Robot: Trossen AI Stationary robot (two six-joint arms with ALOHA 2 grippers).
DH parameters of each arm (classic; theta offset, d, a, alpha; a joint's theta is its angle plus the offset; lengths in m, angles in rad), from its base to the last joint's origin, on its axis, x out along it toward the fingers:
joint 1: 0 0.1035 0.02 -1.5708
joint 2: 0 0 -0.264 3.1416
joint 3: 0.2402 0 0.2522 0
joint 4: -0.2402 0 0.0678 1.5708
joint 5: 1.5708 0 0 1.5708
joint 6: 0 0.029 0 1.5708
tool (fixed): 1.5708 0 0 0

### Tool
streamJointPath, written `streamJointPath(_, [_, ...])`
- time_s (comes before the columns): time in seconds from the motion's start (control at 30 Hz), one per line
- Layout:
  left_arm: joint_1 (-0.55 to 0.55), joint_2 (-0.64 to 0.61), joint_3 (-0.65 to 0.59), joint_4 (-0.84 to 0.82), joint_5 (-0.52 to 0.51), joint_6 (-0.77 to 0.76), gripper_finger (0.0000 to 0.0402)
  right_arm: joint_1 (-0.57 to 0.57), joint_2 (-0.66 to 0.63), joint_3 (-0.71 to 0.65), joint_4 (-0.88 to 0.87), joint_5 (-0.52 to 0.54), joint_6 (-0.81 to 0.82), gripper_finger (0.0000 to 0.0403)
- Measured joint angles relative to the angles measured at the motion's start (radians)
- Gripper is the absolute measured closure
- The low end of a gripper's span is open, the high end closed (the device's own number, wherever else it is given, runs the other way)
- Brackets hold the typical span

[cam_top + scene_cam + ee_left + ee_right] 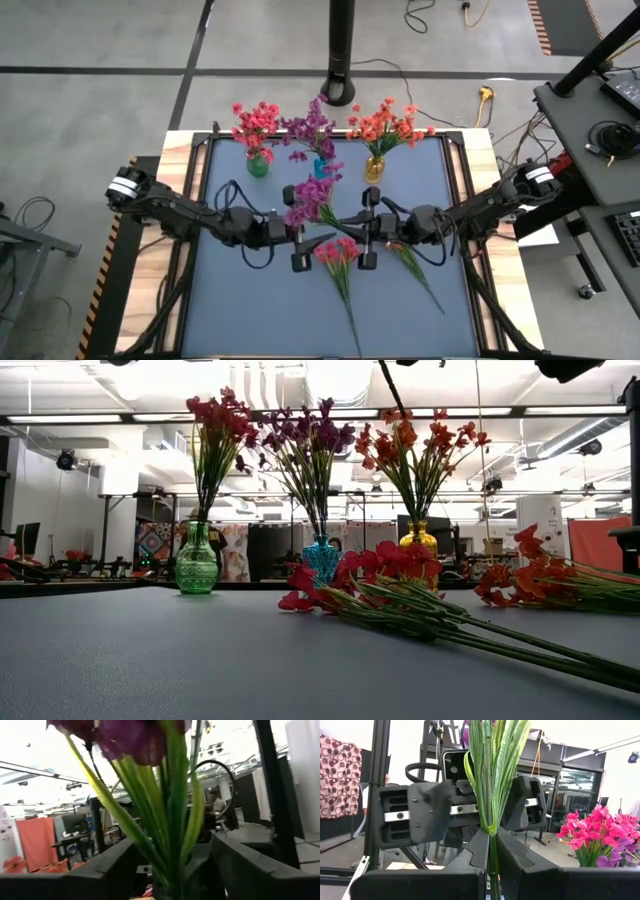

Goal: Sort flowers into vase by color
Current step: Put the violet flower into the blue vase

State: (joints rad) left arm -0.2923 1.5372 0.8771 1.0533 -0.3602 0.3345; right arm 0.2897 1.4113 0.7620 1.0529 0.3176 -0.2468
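Observation:
A purple sprig [306, 208] hangs in the air at mid-table, out of the low view. My right gripper [492, 856] is shut on its green stems. My left gripper [172, 872] faces it from the table's left, open, one finger on either side of the same stems without touching them. A pink-red sprig [340, 255] and an orange-red sprig [412, 262] lie flat on the mat. At the far edge stand three vases: green [258, 166] with pink-red flowers, blue [320, 166] with purple, amber [374, 169] with orange-red. My right gripper pinches the purple sprig's bundle of green stems [492, 832] between its two fingers [476, 851], below the leaves. It comes level from the table's right, fingers across the stems. The sprig is lifted clear of the mat, its blossoms [302, 212] toward the left gripper.
The two loose sprigs lie just near-side of the grippers, stems pointing to the near edge [352, 335]. A raised black frame [462, 200] borders the grey mat. A dark post [342, 50] stands beyond the far edge. Bare mat lies near-left [240, 310].

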Motion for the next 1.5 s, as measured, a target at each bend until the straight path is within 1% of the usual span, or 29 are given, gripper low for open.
streamJointPath(0.13, [0.007, 0.004, 0.005, -0.009, -0.023, 0.001, 0.0225, 0.0, -0.001, 0.0, 0.0, 0.0, 0.011, 0.0382])
streamJointPath(0.23, [0.017, 0.004, 0.005, -0.01, -0.023, -0.003, 0.0276, -0.001, -0.001, 0.002, 0.0, 0.002, 0.025, 0.0367])
streamJointPath(0.4, [0.019, 0.004, 0.005, -0.025, -0.023, -0.01, 0.0349, 0.0, -0.001, 0.002, -0.001, 0.026, 0.037, 0.0315])
streamJointPath(0.5, [0.019, 0.001, 0.005, -0.034, -0.024, -0.01, 0.0376, -0.001, -0.001, 0.002, -0.008, 0.046, 0.037, 0.0279])
streamJointPath(0.57, [0.019, -0.007, 0.004, -0.057, -0.028, -0.01, 0.0388, 0.0, -0.003, 0.002, -0.02, 0.05, 0.037, 0.0256])
streamJointPath(0.67, [0.017, -0.025, 0.004, -0.117, -0.069, -0.01, 0.0394, 0.0, -0.024, 0.004, -0.09, 0.053, 0.06, 0.0227])
streamJointPath(0.77, [0.011, -0.05, 0.002, -0.201, -0.132, -0.01, 0.0391, 0.0, -0.053, 0.028, -0.228, 0.077, 0.091, 0.0204])
streamJointPath(0.83, [0.01, -0.067, 0.002, -0.275, -0.157, -0.02, 0.0387, 0.0, -0.07, 0.06, -0.364, 0.109, 0.108, 0.0192])
streamJointPath(0.93, [0.008, -0.083, 0.005, -0.365, -0.174, -0.054, 0.0385, 0.0, -0.078, 0.141, -0.614, 0.16, 0.148, 0.0181])
streamJointPath(1.03, [0.007, -0.09, 0.005, -0.373, -0.184, -0.063, 0.0385, 0.0, -0.065, 0.232, -0.83, 0.218, 0.186, 0.0172])
streamJointPath(1.13, [0.006, -0.091, 0.004, -0.375, -0.202, -0.066, 0.0384, 0.0, -0.041, 0.308, -0.98, 0.27, 0.215, 0.0166])
streamJointPath(1.27, [0.006, -0.088, 0.014, -0.37, -0.204, -0.082, 0.0384, 0.0, 0.0, 0.369, -1.017, 0.279, 0.201, 0.0164])
streamJointPath(1.33, [0.006, -0.086, 0.02, -0.375, -0.206, -0.082, 0.0384, 0.0, 0.022, 0.392, -1.017, 0.278, 0.176, 0.0172])
streamJointPath(1.4, [0.005, -0.085, 0.021, -0.381, -0.207, -0.083, 0.0384, 0.0, 0.044, 0.412, -1.018, 0.278, 0.167, 0.0189])
streamJointPath(1.5, [0.004, -0.085, 0.021, -0.38, -0.207, -0.087, 0.0384, 0.0, 0.061, 0.426, -1.018, 0.28, 0.157, 0.0234])
